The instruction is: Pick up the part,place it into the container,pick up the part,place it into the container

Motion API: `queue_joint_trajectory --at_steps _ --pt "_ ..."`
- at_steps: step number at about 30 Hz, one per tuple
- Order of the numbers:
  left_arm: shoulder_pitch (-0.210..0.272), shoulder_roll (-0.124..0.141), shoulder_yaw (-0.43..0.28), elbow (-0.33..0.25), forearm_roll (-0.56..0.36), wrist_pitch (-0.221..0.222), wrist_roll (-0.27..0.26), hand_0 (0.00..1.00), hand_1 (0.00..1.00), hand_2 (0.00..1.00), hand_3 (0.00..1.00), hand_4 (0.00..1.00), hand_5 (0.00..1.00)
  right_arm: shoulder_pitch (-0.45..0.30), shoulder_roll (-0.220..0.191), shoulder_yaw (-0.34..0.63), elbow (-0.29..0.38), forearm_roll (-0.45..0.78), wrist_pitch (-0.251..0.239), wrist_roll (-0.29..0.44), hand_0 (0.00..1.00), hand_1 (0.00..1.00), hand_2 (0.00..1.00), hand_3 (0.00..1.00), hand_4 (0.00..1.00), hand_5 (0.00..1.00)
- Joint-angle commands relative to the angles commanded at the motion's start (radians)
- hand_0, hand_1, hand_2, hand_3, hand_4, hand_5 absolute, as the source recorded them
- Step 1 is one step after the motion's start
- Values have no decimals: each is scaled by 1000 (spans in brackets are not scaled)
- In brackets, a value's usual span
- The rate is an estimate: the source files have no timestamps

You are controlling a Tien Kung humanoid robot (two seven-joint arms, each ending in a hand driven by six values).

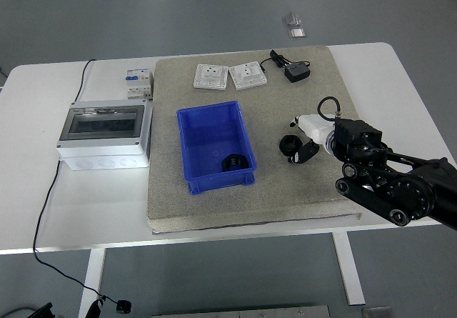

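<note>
A blue container (213, 128) stands on the grey mat, with one black round part (236, 163) lying in its near end. A second black round part (288, 144) lies on the mat to the right of the container. My right hand (305, 151), white at the wrist with black fingers, is low over the mat just right of this part. Its fingers reach to the part's right edge but are not closed around it. The hand holds nothing. My left arm is only just in view at the bottom left edge.
Two white socket plates (211, 76) (248, 74) and a black power adapter (297, 72) lie at the mat's far edge. A grey electrical box (106, 133) and a small breaker (138, 83) stand on the table to the left.
</note>
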Motion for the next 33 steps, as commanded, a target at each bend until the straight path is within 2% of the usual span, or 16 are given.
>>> queue_joint_trajectory --at_steps 1,2,7,8,13,14,18,23,31,33 --pt "0 0 0 0 1 0 0 686 752 753 842 973 998 -1 1 -5 -1 2 -3 1 497 528 747 771 782 260" --pt "0 0 -1 0 1 0 0 686 751 753 841 973 998 -1 1 -7 -2 2 -6 1 436 449 621 655 580 157" --pt "2 0 1 0 0 1 -1 686 751 753 841 973 998 -7 1 -18 1 -2 -48 21 436 449 621 655 580 157" --pt "2 0 0 0 1 2 -1 686 752 753 840 973 998 -7 1 -18 3 -2 -56 26 392 413 554 594 466 105" --pt "3 0 0 0 1 2 -1 686 752 753 840 973 998 -6 -3 -17 10 0 -84 44 392 413 554 594 466 105" --pt "3 0 0 0 1 2 -1 685 751 753 840 974 998 -4 -5 -15 11 -3 -89 47 384 407 547 586 424 76" --pt "4 1 1 -1 2 3 -2 685 751 753 840 974 998 12 -16 4 22 -14 -103 56 384 407 547 586 424 76" --pt "5 3 0 -1 5 5 -3 685 750 752 837 974 998 51 -24 36 79 -39 -142 74 377 408 550 590 394 53" --pt "4 3 -4 -1 14 5 0 685 751 749 836 974 998 58 41 2 185 -135 -225 124 352 411 561 597 393 58" --pt "3 3 -4 -1 17 4 0 685 751 748 835 975 998 56 44 -3 195 -126 -213 141 356 428 574 612 408 76"
